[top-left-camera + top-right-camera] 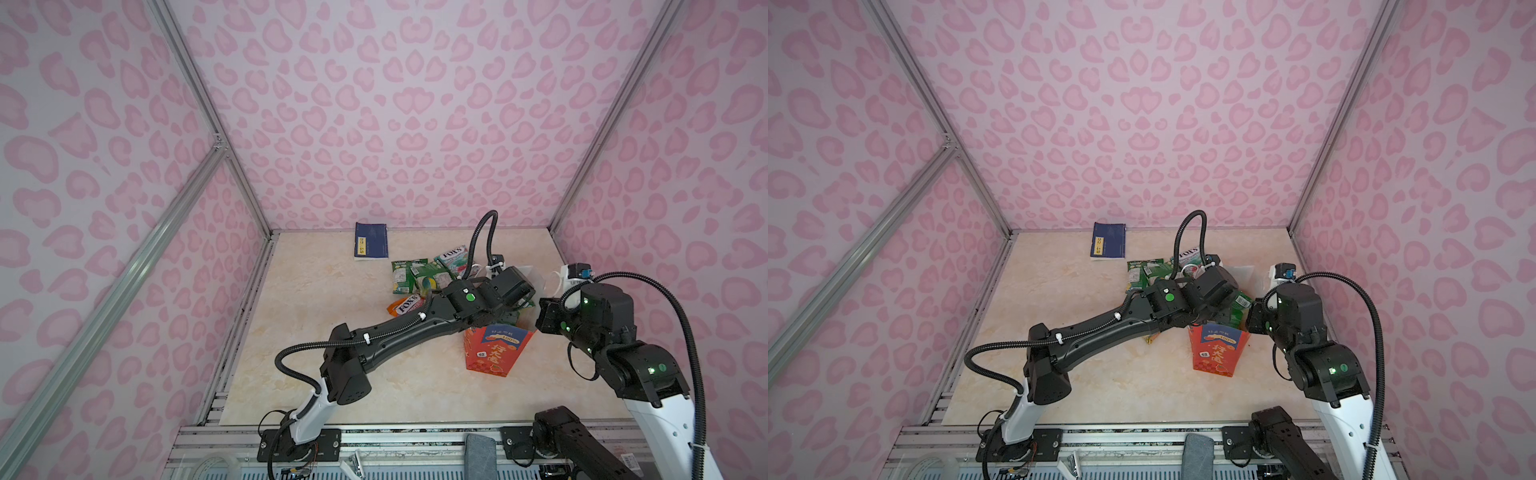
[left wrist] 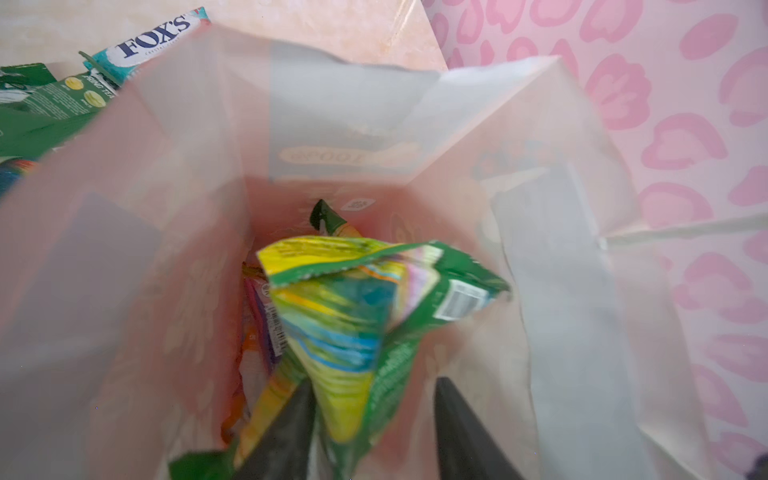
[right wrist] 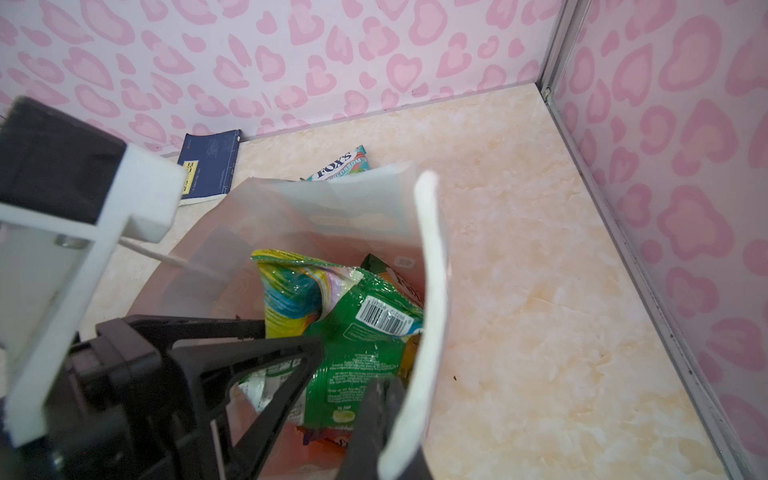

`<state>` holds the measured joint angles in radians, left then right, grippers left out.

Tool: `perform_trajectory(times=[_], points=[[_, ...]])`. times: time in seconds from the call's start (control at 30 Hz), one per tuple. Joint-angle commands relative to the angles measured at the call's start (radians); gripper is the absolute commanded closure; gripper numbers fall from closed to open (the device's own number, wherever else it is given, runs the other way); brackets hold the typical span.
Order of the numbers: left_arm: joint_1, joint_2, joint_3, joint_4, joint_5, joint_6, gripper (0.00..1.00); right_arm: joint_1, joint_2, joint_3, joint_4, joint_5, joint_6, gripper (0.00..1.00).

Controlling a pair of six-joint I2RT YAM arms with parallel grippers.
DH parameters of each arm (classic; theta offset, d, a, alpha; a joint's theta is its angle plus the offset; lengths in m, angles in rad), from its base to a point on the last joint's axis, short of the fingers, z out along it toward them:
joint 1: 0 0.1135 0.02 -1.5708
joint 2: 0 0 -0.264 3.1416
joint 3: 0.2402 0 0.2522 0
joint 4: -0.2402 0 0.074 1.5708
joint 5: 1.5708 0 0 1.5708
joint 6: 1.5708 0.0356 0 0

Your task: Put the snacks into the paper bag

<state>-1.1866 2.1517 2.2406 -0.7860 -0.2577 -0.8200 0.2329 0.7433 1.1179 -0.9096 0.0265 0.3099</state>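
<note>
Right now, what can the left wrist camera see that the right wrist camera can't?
Only the left wrist view shows the green packets lying outside the paper bag. Only the right wrist view shows the dark-blue booklet and the right gripper shut on the bag's rim. Both show the bag's white inside, the green-and-yellow packet in it, the open left gripper at the bag's mouth, and a teal FOX'S packet outside.
</note>
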Motion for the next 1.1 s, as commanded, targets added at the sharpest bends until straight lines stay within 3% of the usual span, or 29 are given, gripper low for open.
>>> perform_trajectory(times=[0.0,0.37,0.5,0.63,0.73,0.87,1.07], points=[[-0.003,-0.046,0.021,0.046,0.036,0.017,0.02,0.000,-0.001,0.001,0.005,0.009,-0.005,1.00],[-0.011,-0.182,0.115,0.074,0.210,0.193,0.03,0.000,0.005,0.001,0.007,0.014,0.001,1.00],[-0.011,-0.247,0.127,0.060,0.256,0.244,0.03,0.000,0.006,0.007,0.002,0.026,0.007,0.75],[-0.011,-0.333,0.084,0.012,0.176,0.304,0.03,0.000,0.009,0.022,-0.015,0.081,0.018,0.26],[-0.011,-0.401,-0.004,-0.019,0.049,0.346,0.03,0.000,0.010,0.038,-0.034,0.129,0.022,0.02],[0.006,-0.458,-0.128,-0.058,-0.064,0.361,0.03,-0.001,0.018,0.037,-0.048,0.156,0.026,0.02],[0.065,-0.475,-0.292,-0.047,0.009,0.311,0.03,-0.002,0.026,-0.006,-0.023,0.155,0.040,0.02]])
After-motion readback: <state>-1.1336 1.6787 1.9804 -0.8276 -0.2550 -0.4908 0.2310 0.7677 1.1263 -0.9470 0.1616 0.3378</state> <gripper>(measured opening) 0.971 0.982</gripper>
